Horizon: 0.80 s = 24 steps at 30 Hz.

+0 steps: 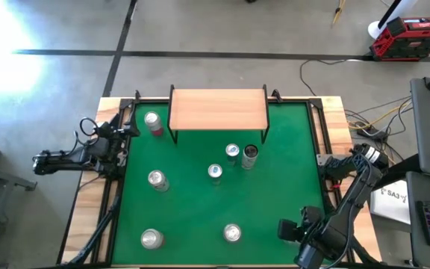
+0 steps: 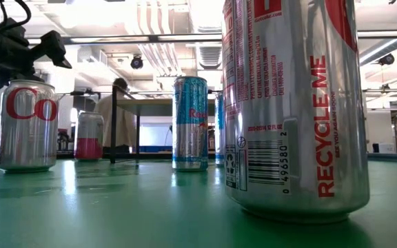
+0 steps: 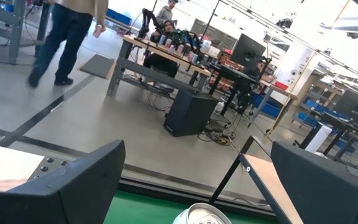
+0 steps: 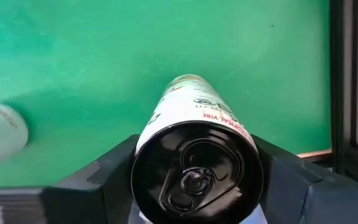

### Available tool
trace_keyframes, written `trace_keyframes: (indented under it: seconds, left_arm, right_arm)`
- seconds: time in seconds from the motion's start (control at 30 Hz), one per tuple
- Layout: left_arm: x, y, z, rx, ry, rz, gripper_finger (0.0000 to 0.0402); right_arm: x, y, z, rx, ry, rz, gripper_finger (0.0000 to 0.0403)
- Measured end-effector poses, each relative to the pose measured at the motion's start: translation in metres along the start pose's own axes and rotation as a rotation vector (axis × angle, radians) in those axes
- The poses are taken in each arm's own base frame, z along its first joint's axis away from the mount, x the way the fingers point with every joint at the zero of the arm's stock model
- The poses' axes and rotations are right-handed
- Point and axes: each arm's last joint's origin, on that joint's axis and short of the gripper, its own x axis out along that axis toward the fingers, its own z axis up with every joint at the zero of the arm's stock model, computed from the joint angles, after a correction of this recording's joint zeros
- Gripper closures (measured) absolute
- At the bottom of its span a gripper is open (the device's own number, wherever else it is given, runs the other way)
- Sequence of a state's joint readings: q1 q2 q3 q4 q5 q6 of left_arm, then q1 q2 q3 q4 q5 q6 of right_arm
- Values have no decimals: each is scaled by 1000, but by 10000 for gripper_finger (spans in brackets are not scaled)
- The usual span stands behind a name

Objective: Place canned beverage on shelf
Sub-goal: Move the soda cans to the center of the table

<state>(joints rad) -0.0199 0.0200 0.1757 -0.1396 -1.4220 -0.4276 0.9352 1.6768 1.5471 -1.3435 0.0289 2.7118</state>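
Right gripper (image 4: 194,186) is pinching a black-topped can (image 4: 196,149) at the desk's near corner. Next it needs carrying over the other cans to the shelf (image 1: 218,109). Left gripper (image 3: 197,180) waits spread.

Nearest my low camera, the big silver can (image 2: 291,103) reads "RECYCLE ME" in red beside barcode digits "0 496580 2", the silver can (image 2: 27,125) at far left shows red "Co", and the white-sided can (image 4: 194,134) in my right claw (image 4: 194,180) reads "TROPICAL VIBE".
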Motion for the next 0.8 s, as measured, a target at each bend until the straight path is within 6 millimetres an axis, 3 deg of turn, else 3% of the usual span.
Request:
trace_keyframes:
  seconds: [0.23, 0.8]
  left_arm:
    - [0, 0, 0, 0, 0, 0, 13]
    - [0, 0, 0, 0, 0, 0, 13]
  right_arm:
    - [-6, 14, 5, -167, -4, 39, 158]
    - [-35, 107, 72, -759, -35, 108, 147]
